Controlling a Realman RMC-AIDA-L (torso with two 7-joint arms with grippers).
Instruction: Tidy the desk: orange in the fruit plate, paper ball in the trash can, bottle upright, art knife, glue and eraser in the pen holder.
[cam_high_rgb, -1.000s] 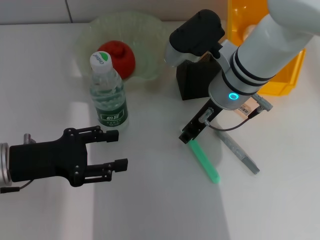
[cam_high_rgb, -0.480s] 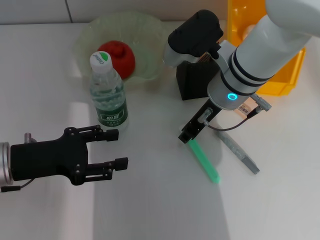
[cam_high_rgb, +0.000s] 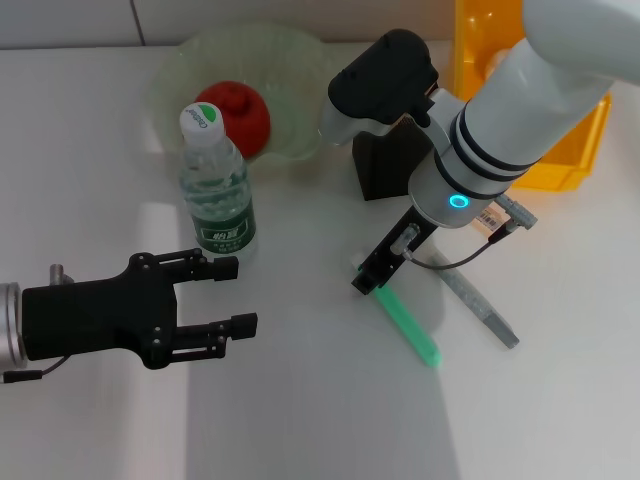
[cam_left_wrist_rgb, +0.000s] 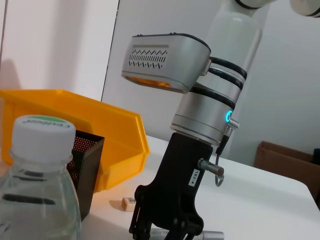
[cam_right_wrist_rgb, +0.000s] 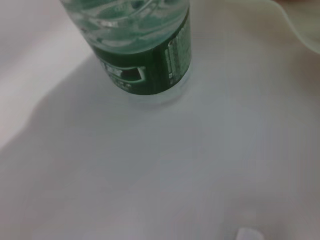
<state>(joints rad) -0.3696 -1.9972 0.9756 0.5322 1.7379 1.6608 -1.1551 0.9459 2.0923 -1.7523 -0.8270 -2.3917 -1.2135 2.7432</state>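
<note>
The white surface (cam_high_rgb: 300, 420) carries the fruit plate (cam_high_rgb: 300, 60), upright bottle (cam_high_rgb: 217, 190), black mesh pen holder (cam_high_rgb: 385, 170), trash can (cam_high_rgb: 570, 160), green glue stick (cam_high_rgb: 410, 325), grey art knife (cam_high_rgb: 480, 305) and eraser (cam_high_rgb: 490, 217).

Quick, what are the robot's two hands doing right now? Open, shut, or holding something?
Left gripper: open, holding nothing, beside the bottle.
Right gripper: at the far end of the green stick; part open.

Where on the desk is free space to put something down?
Bare desk lies nearer than the green stick and grey knife. It is clear between the bottle, pen holder and right gripper.
</note>
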